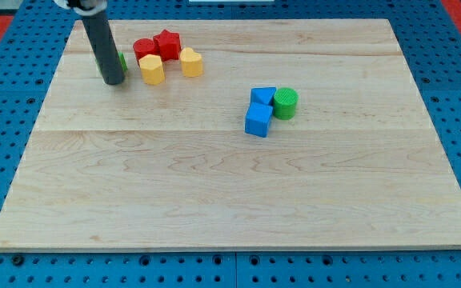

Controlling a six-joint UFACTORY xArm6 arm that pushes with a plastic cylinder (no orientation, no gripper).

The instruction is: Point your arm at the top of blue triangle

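The blue triangle (263,96) lies near the board's middle, touching a blue cube (258,121) below it and a green cylinder (286,103) at its right. My tip (113,80) rests on the board at the upper left, far to the left of the blue triangle. The rod rises from the tip to the view's top edge.
Next to my tip on the right sits a cluster: a red cylinder (144,48), a red block (167,43), a yellow block (152,70) and a yellow heart-like block (191,62). A green block (122,61) is mostly hidden behind the rod. The wooden board (230,192) lies on a blue pegboard.
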